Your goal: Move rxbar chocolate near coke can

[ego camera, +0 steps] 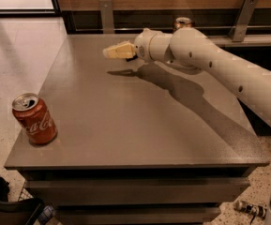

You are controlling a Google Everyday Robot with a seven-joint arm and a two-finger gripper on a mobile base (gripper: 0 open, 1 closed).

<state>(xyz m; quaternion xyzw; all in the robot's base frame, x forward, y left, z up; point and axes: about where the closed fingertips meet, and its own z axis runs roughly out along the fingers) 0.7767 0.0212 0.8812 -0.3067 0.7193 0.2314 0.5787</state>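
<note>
Coke can (33,119) stands upright on the table (125,139), right by the near left corner. Take it as your mark. Gripper (112,51) hangs above the table top well apart from the can, far behind it and off to its right, pointing left, its shadow on the top just below it. You cannot tell how wide it is set, but it holds nothing. A dark sliver (131,58) shows under its base; you cannot tell whether that is the rxbar. A second can (183,22) sits farther back still, past the arm (229,74).
</note>
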